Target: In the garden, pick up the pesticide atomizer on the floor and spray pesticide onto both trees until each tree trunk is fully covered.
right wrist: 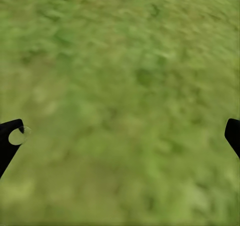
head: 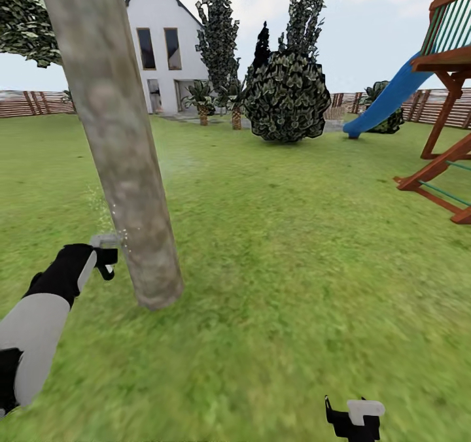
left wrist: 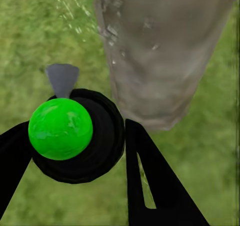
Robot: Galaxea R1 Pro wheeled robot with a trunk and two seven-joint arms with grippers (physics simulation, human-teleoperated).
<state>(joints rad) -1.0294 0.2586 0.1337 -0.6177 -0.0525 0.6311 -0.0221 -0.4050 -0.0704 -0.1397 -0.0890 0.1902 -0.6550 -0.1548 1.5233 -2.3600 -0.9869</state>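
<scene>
A thick pale grey-brown tree trunk leans up from the garden lawn just ahead at the left; its base fills part of the left wrist view. My left gripper is shut on the pesticide atomizer, a black body with a green ball top and a grey nozzle. The nozzle points at the trunk, and fine droplets hang beside the bark. My right gripper hangs low over grass with its fingertips wide apart and nothing between them.
A wooden play frame with a blue slide stands at the right. A round dark bush, narrow dark trees, short palms and a white house lie far ahead. A slatted fence rings the lawn.
</scene>
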